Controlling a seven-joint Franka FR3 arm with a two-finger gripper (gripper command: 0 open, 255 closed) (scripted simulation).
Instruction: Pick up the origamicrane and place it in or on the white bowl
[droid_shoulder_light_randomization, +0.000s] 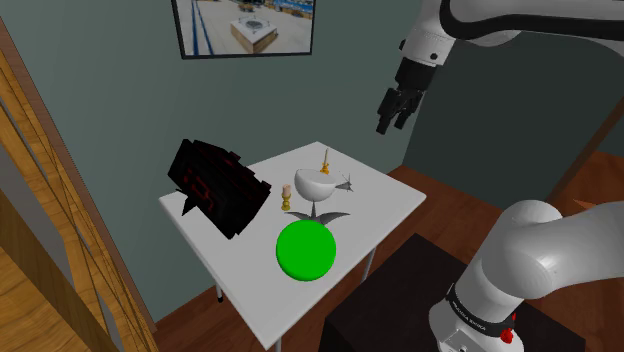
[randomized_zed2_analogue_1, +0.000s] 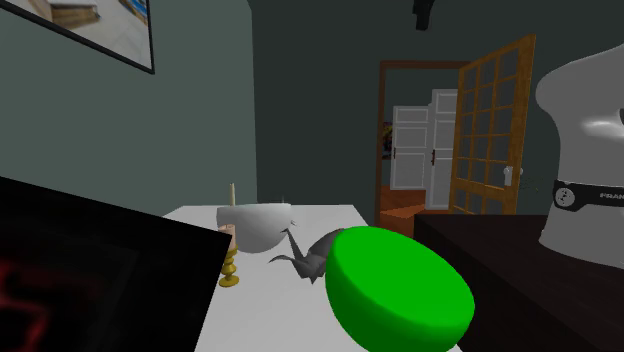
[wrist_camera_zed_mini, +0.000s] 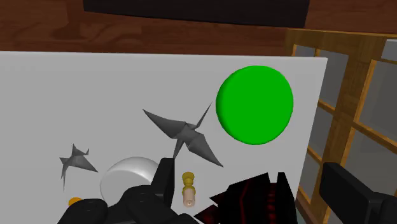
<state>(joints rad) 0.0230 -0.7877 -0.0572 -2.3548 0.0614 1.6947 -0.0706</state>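
A grey origami crane (droid_shoulder_light_randomization: 328, 214) (randomized_zed2_analogue_1: 312, 255) (wrist_camera_zed_mini: 188, 135) lies on the white table (droid_shoulder_light_randomization: 390, 195), between the white bowl (droid_shoulder_light_randomization: 313, 185) (randomized_zed2_analogue_1: 255, 225) (wrist_camera_zed_mini: 130, 178) and a green bowl (droid_shoulder_light_randomization: 305, 250). A smaller grey crane (droid_shoulder_light_randomization: 346, 184) (wrist_camera_zed_mini: 76, 160) lies on the bowl's other side. My black gripper (droid_shoulder_light_randomization: 393, 122) (wrist_camera_zed_mini: 249, 170) hangs open high above the table, off toward the shoulder view's right of the bowl. Nothing is between its fingers.
A large black object with red markings (droid_shoulder_light_randomization: 215, 185) (wrist_camera_zed_mini: 254, 200) lies at the table's far left in the shoulder view. A small gold candlestick (droid_shoulder_light_randomization: 287, 197) (wrist_camera_zed_mini: 188, 188) stands beside the white bowl, and a small orange piece (droid_shoulder_light_randomization: 324, 160) behind it. A wooden glazed door (droid_shoulder_light_randomization: 60, 210) flanks the table.
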